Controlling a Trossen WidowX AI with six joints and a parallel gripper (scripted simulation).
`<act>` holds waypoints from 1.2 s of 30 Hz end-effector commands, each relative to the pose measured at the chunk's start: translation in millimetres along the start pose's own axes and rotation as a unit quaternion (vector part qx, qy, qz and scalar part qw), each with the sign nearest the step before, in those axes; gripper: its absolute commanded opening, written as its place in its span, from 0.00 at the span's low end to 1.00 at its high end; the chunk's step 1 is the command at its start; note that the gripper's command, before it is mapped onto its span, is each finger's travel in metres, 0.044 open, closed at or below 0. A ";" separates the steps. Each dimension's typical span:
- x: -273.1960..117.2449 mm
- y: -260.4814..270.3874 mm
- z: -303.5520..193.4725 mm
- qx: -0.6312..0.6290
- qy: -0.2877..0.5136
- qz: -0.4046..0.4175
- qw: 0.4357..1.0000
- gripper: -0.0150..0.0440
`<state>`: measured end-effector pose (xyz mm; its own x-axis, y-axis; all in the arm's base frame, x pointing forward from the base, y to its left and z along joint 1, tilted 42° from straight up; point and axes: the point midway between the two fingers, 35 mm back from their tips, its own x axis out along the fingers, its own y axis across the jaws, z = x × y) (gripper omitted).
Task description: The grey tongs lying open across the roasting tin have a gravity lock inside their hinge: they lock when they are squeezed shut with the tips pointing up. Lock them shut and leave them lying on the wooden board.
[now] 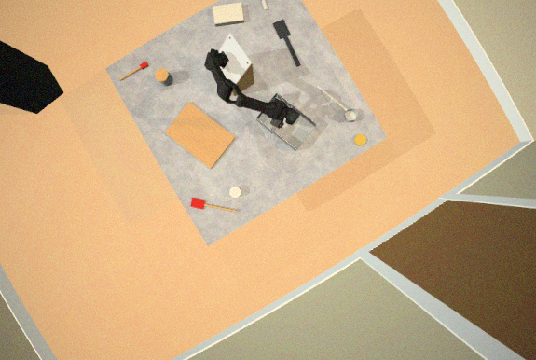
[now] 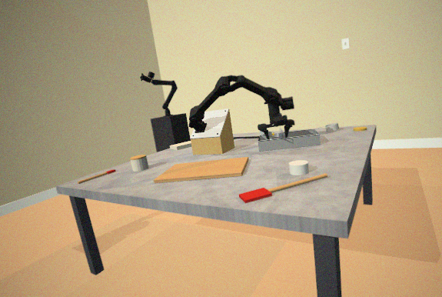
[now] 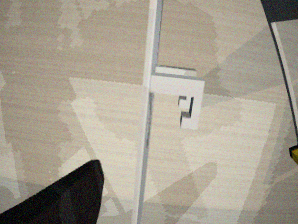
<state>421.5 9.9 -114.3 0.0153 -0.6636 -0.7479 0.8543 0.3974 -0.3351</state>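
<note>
The grey tongs show in the wrist view as two thin spread arms: a straight arm point(image 3: 154, 40) with a slotted bracket, and a second arm point(image 3: 284, 65) at the right with a yellow piece. Their hinge and tips are out of that view. My gripper point(image 2: 277, 137) is open, pointing down, with its fingertips low at the roasting tin point(image 2: 291, 145) point(image 1: 277, 135). One dark finger shows at the wrist view's lower left; nothing is held. The arm hides most of the tongs in the top view. The wooden board point(image 1: 199, 135) point(image 2: 203, 169) lies apart from the tin and bears nothing.
The arm stands on a sloped block point(image 2: 212, 146). A white round block point(image 1: 235, 191) point(image 2: 298, 168) and a red-headed tool point(image 1: 198, 203) point(image 2: 255, 195) lie beyond the board. An orange-lidded can point(image 1: 162, 76) point(image 2: 139, 163) stands on its other side. A ladle point(image 1: 350, 115) and yellow disc point(image 1: 360, 140) lie past the tin.
</note>
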 end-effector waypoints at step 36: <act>0.8 -0.4 -0.3 0.000 0.000 -0.001 1.000 0.55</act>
<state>420.5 9.4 -114.8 0.0123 -0.6655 -0.7463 0.8526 0.3970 -0.3398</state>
